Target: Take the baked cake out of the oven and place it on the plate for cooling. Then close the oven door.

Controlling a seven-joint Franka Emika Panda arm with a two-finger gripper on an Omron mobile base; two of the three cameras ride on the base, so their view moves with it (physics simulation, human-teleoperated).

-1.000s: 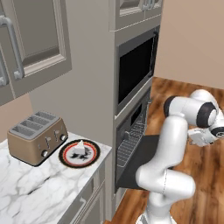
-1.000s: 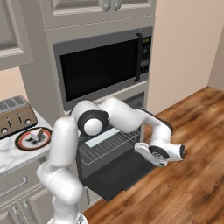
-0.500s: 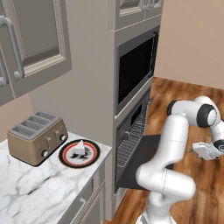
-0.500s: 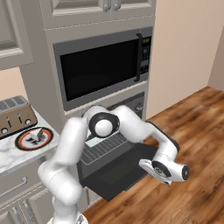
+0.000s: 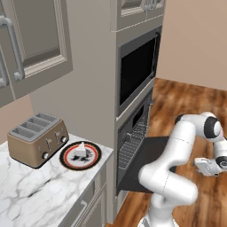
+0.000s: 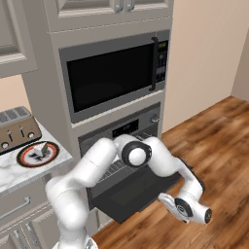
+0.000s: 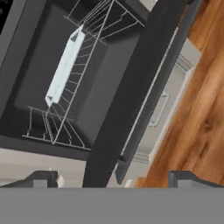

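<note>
Cake (image 5: 80, 149) sits on plate (image 5: 80, 156) beside toaster (image 5: 37, 139), oven door (image 6: 133, 190) hangs fully down, open empty gripper (image 6: 168, 203) just off its outer edge above bare floor (image 6: 221, 146).

The surface (image 5: 31, 190) is polished white marble with grey veins. The toaster (image 5: 37, 144) has a brushed, bronze-toned metal shell. The plate (image 5: 66, 160) looks like glazed ceramic, slightly glossy. The oven door (image 5: 148, 153) is a dark, smooth, matt panel; the racks (image 7: 94, 26) inside the oven (image 6: 126, 129) are thin bright wire. The floor (image 6: 219, 141) is varnished brown wood with visible grain. The cabinet doors (image 5: 40, 40) are matt grey, with satin metal handles (image 5: 14, 46).
</note>
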